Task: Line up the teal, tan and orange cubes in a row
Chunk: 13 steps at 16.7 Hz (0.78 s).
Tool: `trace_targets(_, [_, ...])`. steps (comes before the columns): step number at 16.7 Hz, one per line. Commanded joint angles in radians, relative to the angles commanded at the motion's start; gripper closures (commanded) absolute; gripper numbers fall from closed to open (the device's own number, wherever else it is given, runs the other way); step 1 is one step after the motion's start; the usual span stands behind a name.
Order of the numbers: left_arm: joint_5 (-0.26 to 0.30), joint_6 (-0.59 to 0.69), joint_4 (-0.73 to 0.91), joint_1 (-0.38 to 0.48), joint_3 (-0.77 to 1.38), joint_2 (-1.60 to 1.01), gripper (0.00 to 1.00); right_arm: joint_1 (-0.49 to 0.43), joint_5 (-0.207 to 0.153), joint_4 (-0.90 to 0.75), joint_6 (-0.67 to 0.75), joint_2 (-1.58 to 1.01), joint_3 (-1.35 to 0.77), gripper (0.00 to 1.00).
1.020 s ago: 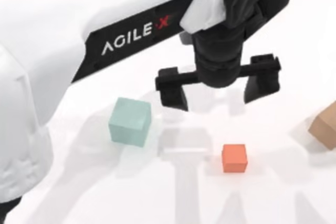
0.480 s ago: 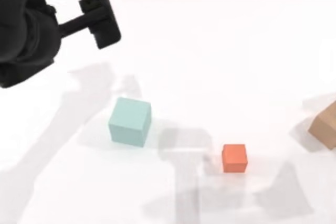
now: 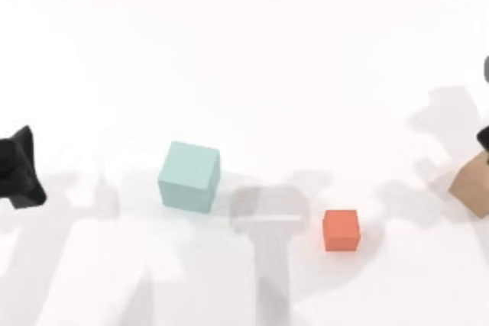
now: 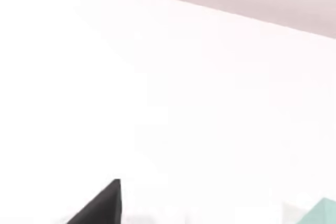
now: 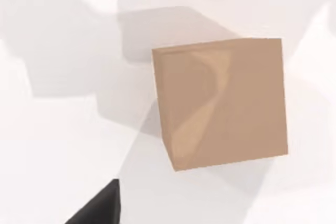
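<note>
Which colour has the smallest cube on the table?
Orange-red; the orange cube shows best in the top view.

The table (image 3: 306,74) is a smooth, matt white surface with no grain or texture, taking soft grey shadows. The teal cube (image 3: 189,176) looks like plain matt plastic, its faces flat and evenly coloured with no gloss. The orange cube (image 3: 341,230) has the same dull, smooth finish. The tan cube (image 5: 223,100) is matt too, smooth-faced, with a faint lighter streak across one side. The left pincer (image 3: 19,169) shows as matt black, hard-looking material without shine.
</note>
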<state>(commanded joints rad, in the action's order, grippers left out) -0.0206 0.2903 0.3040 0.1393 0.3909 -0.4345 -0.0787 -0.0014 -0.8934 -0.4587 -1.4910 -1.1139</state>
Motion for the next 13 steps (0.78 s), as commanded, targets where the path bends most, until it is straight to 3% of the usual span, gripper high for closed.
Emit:
trace_targets(7, [0.018,-0.264,-0.277,-0.148,-0.361,0.397,0.0,-0.013,0.001,-0.186,-0.094,-0.332,-0.24,0.0])
trace_targets(13, [0.021,-0.29,-0.304,-0.159,-0.391,0.435,0.0,-0.014,0.002,-0.203,-0.102,-0.359,-0.261,0.0])
